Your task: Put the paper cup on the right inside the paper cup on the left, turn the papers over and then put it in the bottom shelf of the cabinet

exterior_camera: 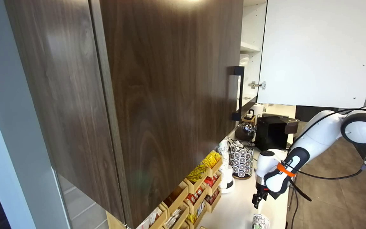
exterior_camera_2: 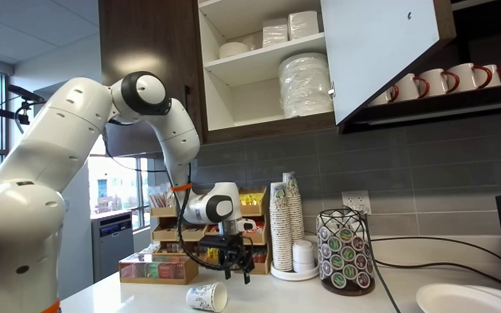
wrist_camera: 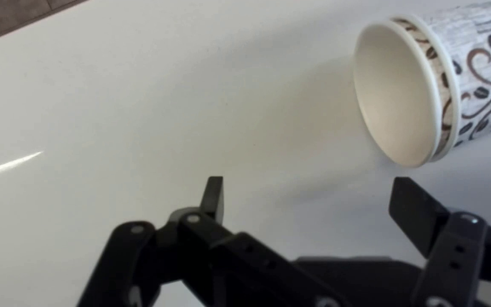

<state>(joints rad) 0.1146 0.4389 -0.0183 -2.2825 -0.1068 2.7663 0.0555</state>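
The hand (wrist_camera: pixel 308 194) hangs above the table (exterior_camera_2: pixel 285 301), jaws wide apart; in an exterior view the nested paper cups (exterior_camera_2: pixel 201 298) lie on their side to its left, seemingly nearer.

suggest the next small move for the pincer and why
Probably shift the open pincer toward the nested paper cups: they lie on their side on the counter, one inside the other, and in the wrist view sit mostly right of the gap between its fingers.
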